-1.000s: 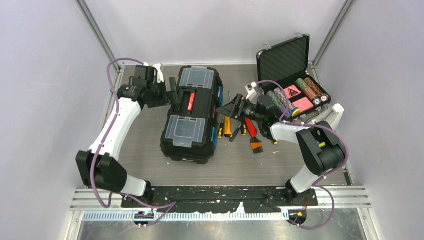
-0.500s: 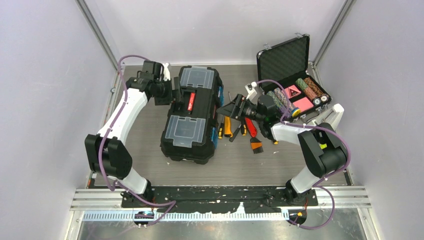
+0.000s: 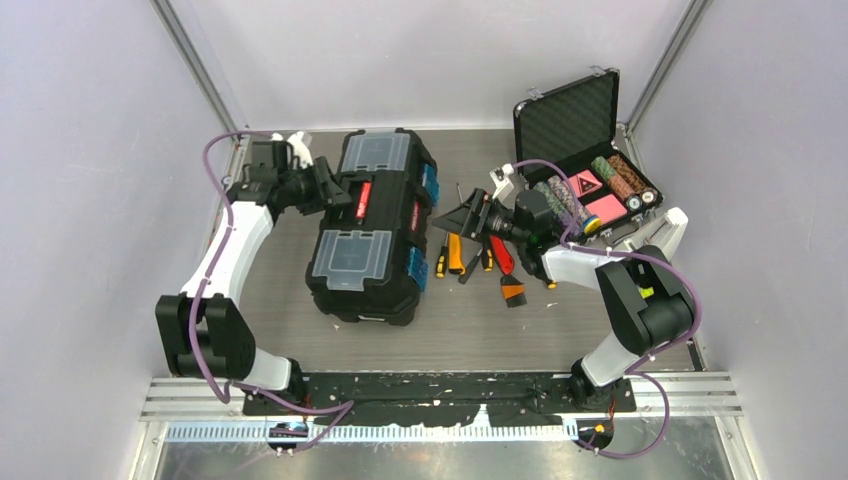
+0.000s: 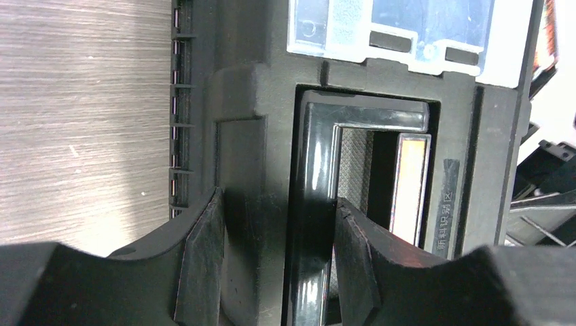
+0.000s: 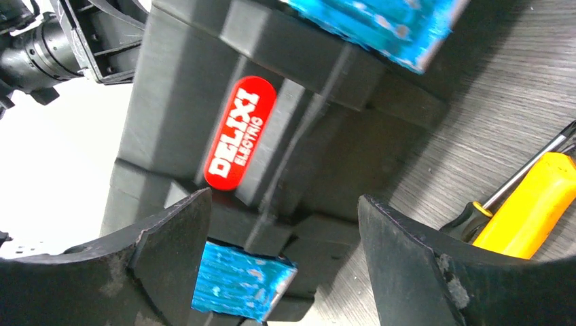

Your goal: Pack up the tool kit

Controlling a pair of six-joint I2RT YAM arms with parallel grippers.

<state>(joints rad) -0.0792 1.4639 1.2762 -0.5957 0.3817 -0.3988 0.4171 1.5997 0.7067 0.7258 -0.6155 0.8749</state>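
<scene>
Likely opening or tipping up the toolbox (image 3: 365,240) ahead of packing. Grip firmly with the left hand (image 4: 275,204), clamped across the lid ridge and the glossy black handle (image 4: 309,224). Pull slowly, in an arc rather than sideways, to avoid dragging the whole box across the worktop (image 3: 500,330). Mind the smooth handle: easy to slip off. With the right hand (image 5: 282,200) spread wide and holding nothing, brace the front wall or free the blue latches (image 5: 243,282) before pulling harder; cannot tell whether undone.

Straight ahead of the right hand, close, framed between its fingers: the box's front wall with the red badge (image 5: 241,132), one blue latch just below that gap, another up beyond it. Just outside one finger, on the worktop: a yellow screwdriver (image 5: 533,214), one of the loose hand tools (image 3: 480,255) lying under and just behind that hand, not yet packed. For the left hand: box directly in its grasp, a clear-lidded compartment (image 4: 390,27) just beyond the fingertips.
</scene>
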